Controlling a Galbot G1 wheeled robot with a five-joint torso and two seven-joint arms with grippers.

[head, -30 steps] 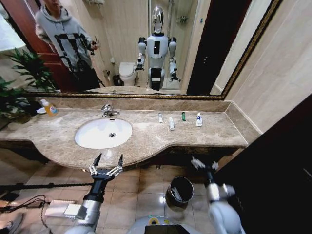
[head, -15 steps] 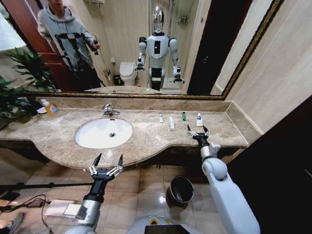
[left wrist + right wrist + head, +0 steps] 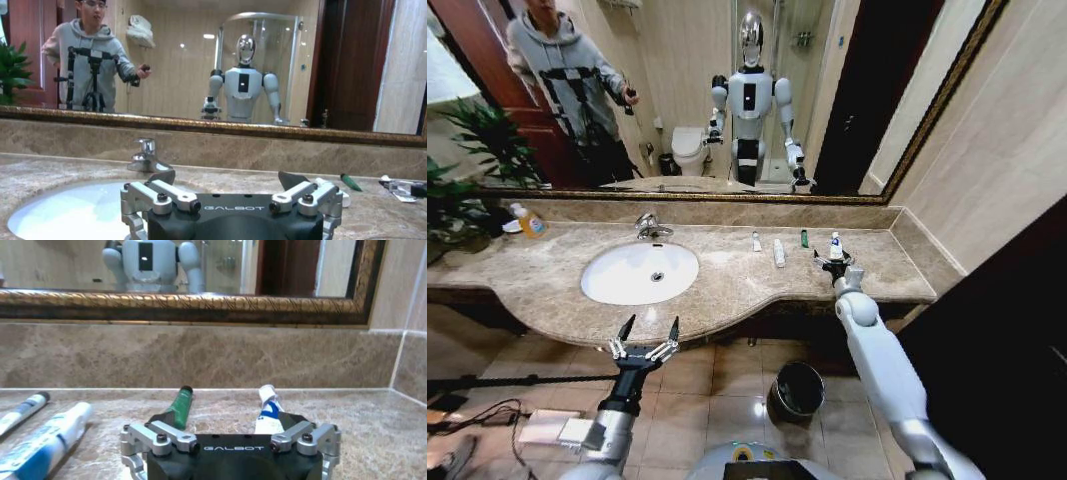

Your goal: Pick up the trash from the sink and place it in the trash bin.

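**R gripper at counter trash**

R gripper (image 3: 832,262) jaws spread wide, just beside white-capped bottle (image 3: 835,245), well right of sink (image 3: 639,272). L gripper (image 3: 645,337) open wide, parked below sink's front edge. Trash bin (image 3: 795,391) on floor, below and right of sink.

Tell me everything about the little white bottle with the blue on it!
The little white bottle lies flat on the brown marble countertop, near the back wall, to the right of the sink. It looks like plastic, with a white cap and a blue label. A tiny green tube lies beside it. The right end effector is just in front of it, open, with the bottle between its fingers.
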